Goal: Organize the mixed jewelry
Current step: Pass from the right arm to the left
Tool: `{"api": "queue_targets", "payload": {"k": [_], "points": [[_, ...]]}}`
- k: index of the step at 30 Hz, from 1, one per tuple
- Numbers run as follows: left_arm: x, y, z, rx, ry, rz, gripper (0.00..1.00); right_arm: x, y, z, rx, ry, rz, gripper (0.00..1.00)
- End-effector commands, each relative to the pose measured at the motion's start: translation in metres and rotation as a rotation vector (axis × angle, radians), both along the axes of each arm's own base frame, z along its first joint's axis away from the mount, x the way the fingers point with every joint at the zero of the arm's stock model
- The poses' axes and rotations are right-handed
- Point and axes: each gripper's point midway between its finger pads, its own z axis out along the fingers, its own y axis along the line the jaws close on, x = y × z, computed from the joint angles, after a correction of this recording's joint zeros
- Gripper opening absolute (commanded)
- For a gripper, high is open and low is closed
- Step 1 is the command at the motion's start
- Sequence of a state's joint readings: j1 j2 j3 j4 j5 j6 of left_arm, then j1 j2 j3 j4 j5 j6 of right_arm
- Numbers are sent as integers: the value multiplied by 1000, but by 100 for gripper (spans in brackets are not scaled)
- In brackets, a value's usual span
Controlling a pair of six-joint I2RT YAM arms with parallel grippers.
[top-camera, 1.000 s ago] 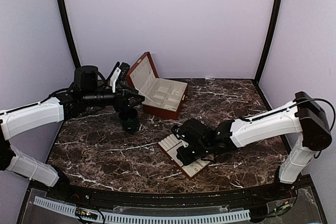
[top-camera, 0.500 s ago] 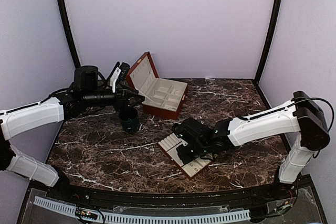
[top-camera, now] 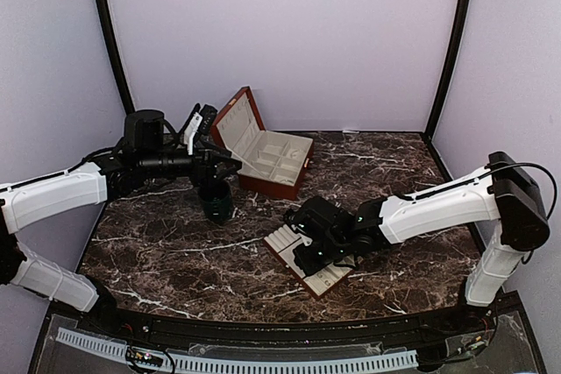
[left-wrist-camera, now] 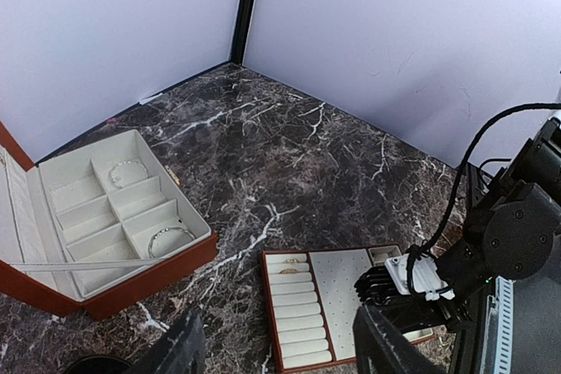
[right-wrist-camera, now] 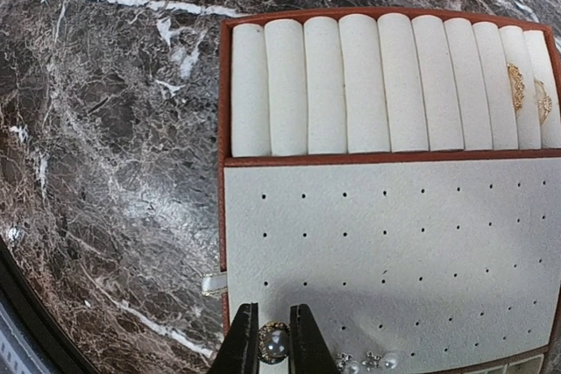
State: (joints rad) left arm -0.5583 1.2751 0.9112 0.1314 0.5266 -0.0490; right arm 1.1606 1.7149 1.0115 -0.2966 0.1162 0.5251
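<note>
In the right wrist view my right gripper [right-wrist-camera: 273, 345] is shut on a small pearl stud [right-wrist-camera: 275, 342], low over the near left corner of the cream slotted tray [right-wrist-camera: 394, 243]. A few more tiny studs [right-wrist-camera: 372, 360] lie on the tray's holed panel just right of it. Two thin gold rings [right-wrist-camera: 516, 85] sit in the tray's roll slots at the far right. From above, the right gripper [top-camera: 308, 257] covers the tray [top-camera: 284, 237]. My left gripper [top-camera: 219, 165] hangs open above the dark green cup [top-camera: 216, 204], its fingers [left-wrist-camera: 180, 349] holding nothing.
The red-brown box [left-wrist-camera: 114, 291] stands open at the back left, lid up, with a thin bracelet [left-wrist-camera: 127, 171] in a far compartment and another bracelet [left-wrist-camera: 169, 236] in a near one. A small white tab [right-wrist-camera: 213, 284] sticks out from the tray's left edge.
The right arm has stayed over the tray, still holding the stud. The left arm has not moved.
</note>
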Motion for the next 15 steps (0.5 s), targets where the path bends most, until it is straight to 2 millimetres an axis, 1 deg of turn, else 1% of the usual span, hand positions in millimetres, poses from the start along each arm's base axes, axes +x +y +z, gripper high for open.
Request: {"api": "queue_targets", "payload": {"k": [1,15], "points": [[-2,2,-2,-4,9,-6,59,-3,0,0,-7,-3,23,0],[-2,1,-2,-4,10,-7,59,-5,-5,-5,-49,-29,29,0]]}}
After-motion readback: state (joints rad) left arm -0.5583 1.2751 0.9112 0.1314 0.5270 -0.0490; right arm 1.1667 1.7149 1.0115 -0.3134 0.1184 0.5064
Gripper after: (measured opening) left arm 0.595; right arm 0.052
